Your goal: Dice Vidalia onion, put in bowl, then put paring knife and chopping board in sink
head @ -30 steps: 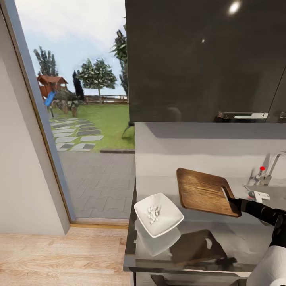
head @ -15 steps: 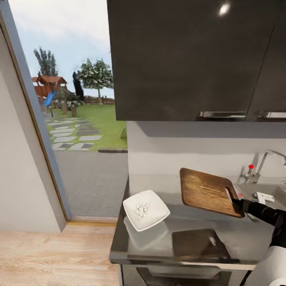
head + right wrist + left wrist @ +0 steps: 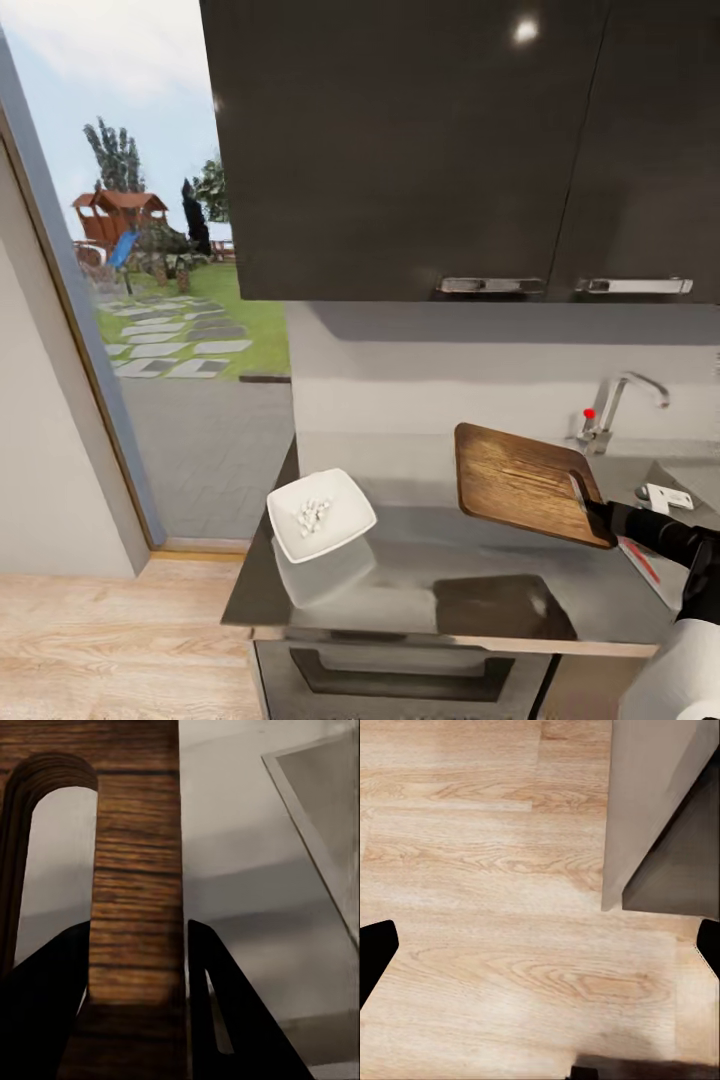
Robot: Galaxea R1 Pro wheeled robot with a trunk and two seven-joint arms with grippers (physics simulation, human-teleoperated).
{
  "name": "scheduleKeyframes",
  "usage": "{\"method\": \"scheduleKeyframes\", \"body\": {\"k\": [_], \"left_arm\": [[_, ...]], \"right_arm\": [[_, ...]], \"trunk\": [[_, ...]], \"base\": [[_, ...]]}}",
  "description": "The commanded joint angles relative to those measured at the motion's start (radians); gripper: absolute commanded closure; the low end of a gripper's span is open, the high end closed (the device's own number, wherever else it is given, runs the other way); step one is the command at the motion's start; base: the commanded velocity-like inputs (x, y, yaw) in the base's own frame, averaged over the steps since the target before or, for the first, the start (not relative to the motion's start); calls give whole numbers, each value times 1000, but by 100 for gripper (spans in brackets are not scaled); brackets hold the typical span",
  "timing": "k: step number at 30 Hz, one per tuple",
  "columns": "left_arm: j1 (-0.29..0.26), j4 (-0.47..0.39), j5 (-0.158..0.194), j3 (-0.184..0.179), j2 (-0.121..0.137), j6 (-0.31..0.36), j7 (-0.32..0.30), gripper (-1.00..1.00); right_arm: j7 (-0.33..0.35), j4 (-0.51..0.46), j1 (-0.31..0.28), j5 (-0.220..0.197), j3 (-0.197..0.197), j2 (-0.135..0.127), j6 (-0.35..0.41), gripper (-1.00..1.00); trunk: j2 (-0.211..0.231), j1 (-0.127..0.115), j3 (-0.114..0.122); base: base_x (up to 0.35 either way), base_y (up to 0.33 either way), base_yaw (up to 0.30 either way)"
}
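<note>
My right gripper (image 3: 598,512) is shut on the brown wooden chopping board (image 3: 520,482), which hangs tilted above the grey countertop (image 3: 420,585). In the right wrist view its fingers (image 3: 225,1020) clamp the board (image 3: 139,832) on the strip beside the handle slot. The white square bowl (image 3: 322,514) stands on the countertop's left part with diced onion (image 3: 313,516) in it. The sink (image 3: 692,478) with its chrome tap (image 3: 612,398) lies to the right. A thin red strip (image 3: 640,560) by my right arm looks like the paring knife's handle. My left gripper (image 3: 540,952) is open over wooden floor.
Dark wall cabinets (image 3: 450,150) hang above the countertop. To the left, a glass door (image 3: 150,300) looks onto a garden. Wooden floor (image 3: 110,640) lies in front of the door. A grey cabinet corner (image 3: 660,810) stands near the left gripper.
The whole view has shifted to the right, so the camera has moved. The held board now sits farther from the bowl and closer to the tap. The right gripper's grip is unchanged.
</note>
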Motion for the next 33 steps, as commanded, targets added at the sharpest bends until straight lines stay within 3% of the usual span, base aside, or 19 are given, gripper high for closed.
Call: {"method": "scheduleKeyframes", "body": {"k": [1, 18, 24, 26, 29, 32, 33], "left_arm": [[-2, 4, 6, -9, -1, -7, 1, -100], [-2, 4, 6, -9, -1, -7, 1, -100], [-2, 4, 7, -9, 1, -7, 1, -100], [-2, 4, 7, -9, 1, -7, 1, -100], [-2, 4, 7, -9, 1, -7, 1, -100], [-2, 4, 7, -9, 1, -7, 1, -100], [-2, 4, 7, -9, 1, -7, 1, -100]], "right_arm": [[6, -1, -2, 3, -2, 0, 7, 100], [-23, 0, -2, 3, 1, 6, 2, 100], [-248, 6, -2, -2, 3, 11, 0, 100], [-295, 8, -2, -3, 4, 12, 0, 100], [-410, 10, -2, -17, 2, 29, 1, 100], [-540, 10, -2, -92, 3, 38, 1, 100], [-631, 10, -2, -156, 5, 42, 1, 100]], "trunk": [[-2, 0, -2], [-2, 0, -2], [-2, 0, -2], [-2, 0, -2], [-2, 0, -2], [-2, 0, -2], [-2, 0, -2]], "base": [[-99, -304, 0], [-59, -306, 0], [0, -244, 0], [0, -52, 0], [0, -16, 0], [0, -4, 0], [0, -1, 0]]}}
